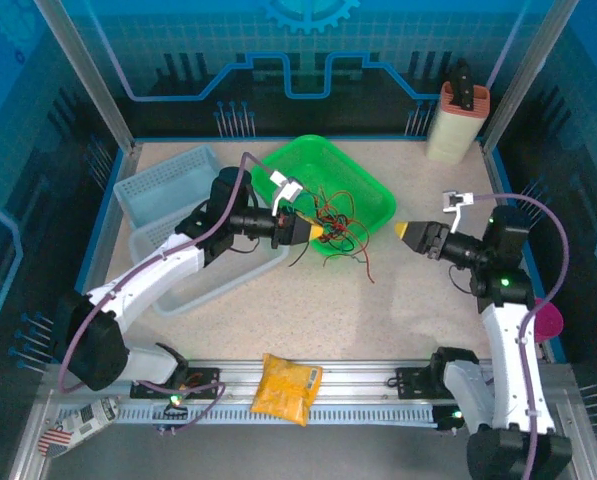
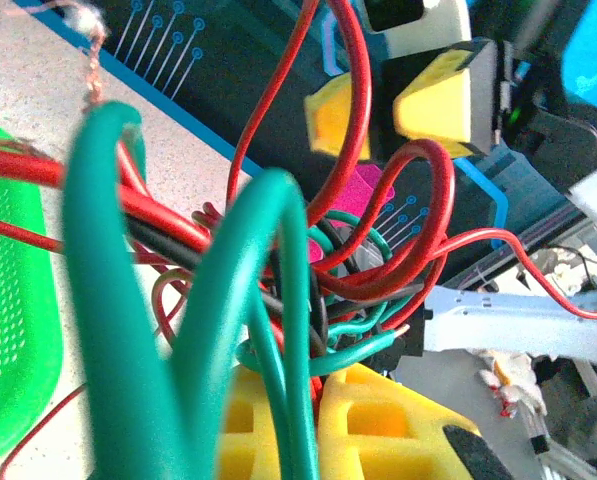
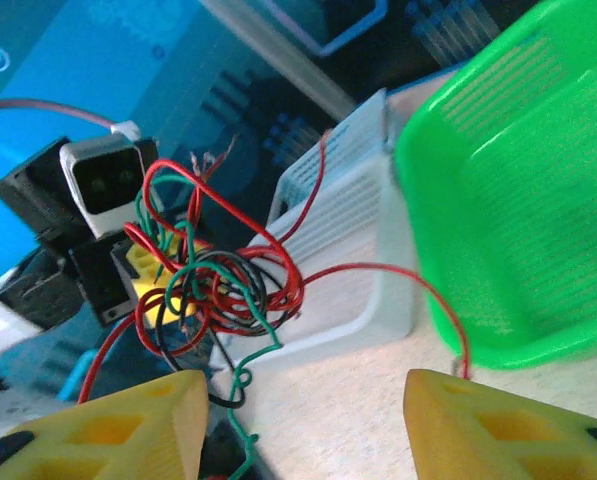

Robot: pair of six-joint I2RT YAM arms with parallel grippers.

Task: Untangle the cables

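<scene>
We note the left gripper (image 1: 319, 231) clamped on the cables (image 1: 340, 222). They form a knot of red, green and black strands bunched at its yellow fingertips, by the near rim of the green basket (image 1: 380, 190). Loose ends hang in the air above the basket and the table (image 1: 378, 310). The right gripper (image 1: 406, 230) faces the knot from nearby, jaws apart, holding nothing.

- Green perforated plastic basket (image 1: 375, 197), toward the table's far edge.
- Pale blue slatted plastic basket (image 1: 163, 180), far left corner.
- Yellow crinkled packet (image 1: 286, 388), near edge.
</scene>
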